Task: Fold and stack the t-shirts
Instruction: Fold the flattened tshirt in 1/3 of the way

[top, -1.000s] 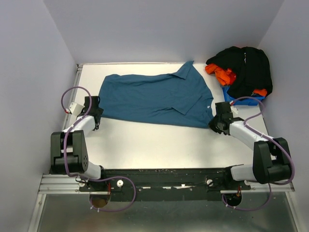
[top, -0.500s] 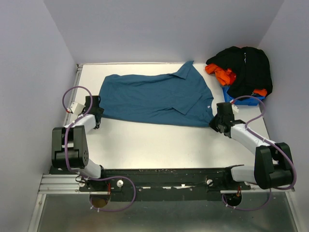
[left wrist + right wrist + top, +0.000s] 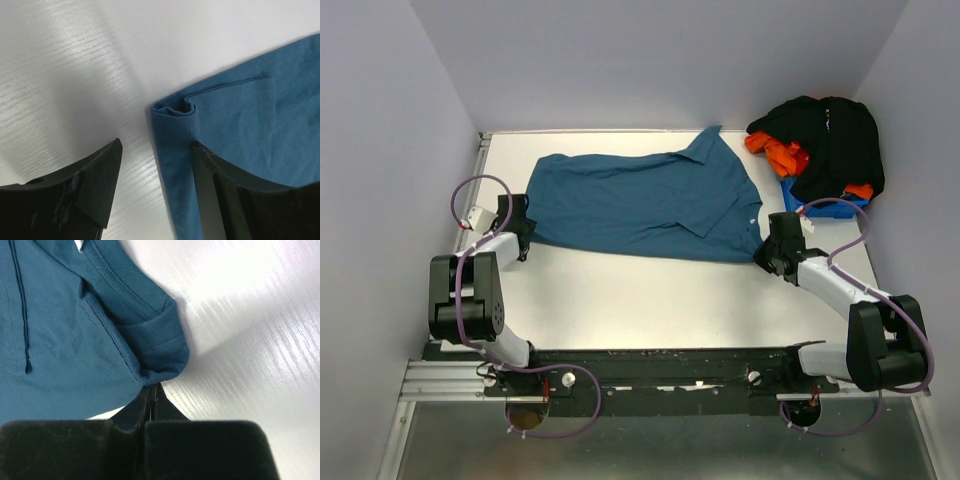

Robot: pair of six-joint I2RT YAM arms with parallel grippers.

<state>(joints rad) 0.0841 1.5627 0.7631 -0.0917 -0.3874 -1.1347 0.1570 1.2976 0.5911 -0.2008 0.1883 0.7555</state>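
**foldfan:** ok, where's the shirt sitting, and what are the arms up to?

**yam_watcher:** The teal-blue collared cloth shirt [image 3: 640, 205] lies spread flat across the far half of the white table [image 3: 650, 300]. It runs from near the left edge to well short of the right edge, collar toward the far right. The heap of black and orange cloth shirts [image 3: 825, 140] is in the far right corner, piled over a small blue plastic bin [image 3: 792, 192].

**foldfan:** and the grippers?

**yam_watcher:** The left gripper [image 3: 156, 145] is down at the shirt's near-left hem corner with its jaws apart. One finger [image 3: 75, 190] is over bare table and the other is on the teal cloth, so the hem runs between them and nothing is clamped. The right gripper [image 3: 151, 386] is at the shirt's near-right end, jaws pressed together. A ribbed cuff fold bunches right at the tips, so it looks pinched.
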